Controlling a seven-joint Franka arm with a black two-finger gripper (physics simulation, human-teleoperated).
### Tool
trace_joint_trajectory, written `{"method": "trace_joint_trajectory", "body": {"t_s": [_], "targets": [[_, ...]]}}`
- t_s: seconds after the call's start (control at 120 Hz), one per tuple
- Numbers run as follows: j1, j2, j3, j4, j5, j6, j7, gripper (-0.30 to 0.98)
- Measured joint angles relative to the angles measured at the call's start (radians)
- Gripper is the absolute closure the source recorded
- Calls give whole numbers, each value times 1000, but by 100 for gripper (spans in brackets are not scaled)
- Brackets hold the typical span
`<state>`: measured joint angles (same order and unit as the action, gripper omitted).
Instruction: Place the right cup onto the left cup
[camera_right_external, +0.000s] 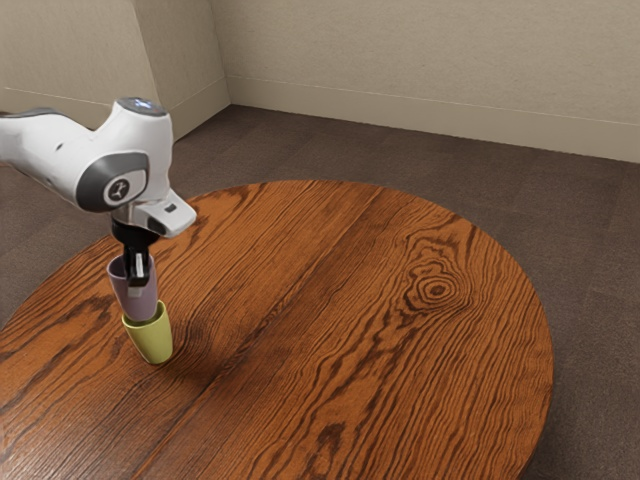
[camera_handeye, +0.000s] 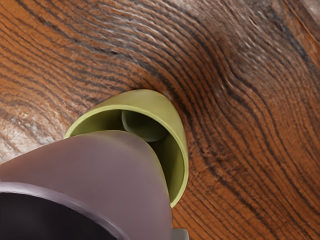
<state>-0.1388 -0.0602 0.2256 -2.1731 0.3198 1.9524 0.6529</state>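
Where the exterior view's left side shows the table edge curving, the purple cup (camera_right_external: 136, 304) is found mouth up, its base at the open mouth of the yellow-green cup (camera_right_external: 153, 341). The black gripper (camera_right_external: 138, 280) has its fingers pinching the purple cup by its wall, near the rim. Contact between the two cups cannot be confirmed. In the wrist view the purple cup covers part of the lower cup's opening; a portion of the latter's rim and interior remains visible beside it.

The yellow-green cup stands upright on the round wooden table (camera_right_external: 350, 330), whose surface bears dark, wavy grain and a ringed knot (camera_right_external: 437, 290). Above the cups, the white and grey arm (camera_right_external: 125, 160) enters from the exterior view's left, with its hand pointing down. Beyond the table lie a dark brown floor (camera_right_external: 590, 250) and a beige wall (camera_right_external: 420, 50) with a pale baseboard (camera_right_external: 440, 118).
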Motion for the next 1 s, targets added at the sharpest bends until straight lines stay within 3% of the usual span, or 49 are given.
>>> {"method": "trace_joint_trajectory", "body": {"t_s": [0.258,0.433,0.567,0.692,0.867,1.0], "targets": [[-9,39,0,5,1,9,-17,78],[-13,37,0,9,-4,6,-25,39],[-17,38,0,37,-7,-2,-29,21],[-23,54,1,150,-62,-16,-25,12],[-36,110,5,440,-175,-106,28,5],[-73,132,22,575,-211,-201,65,3]]}}
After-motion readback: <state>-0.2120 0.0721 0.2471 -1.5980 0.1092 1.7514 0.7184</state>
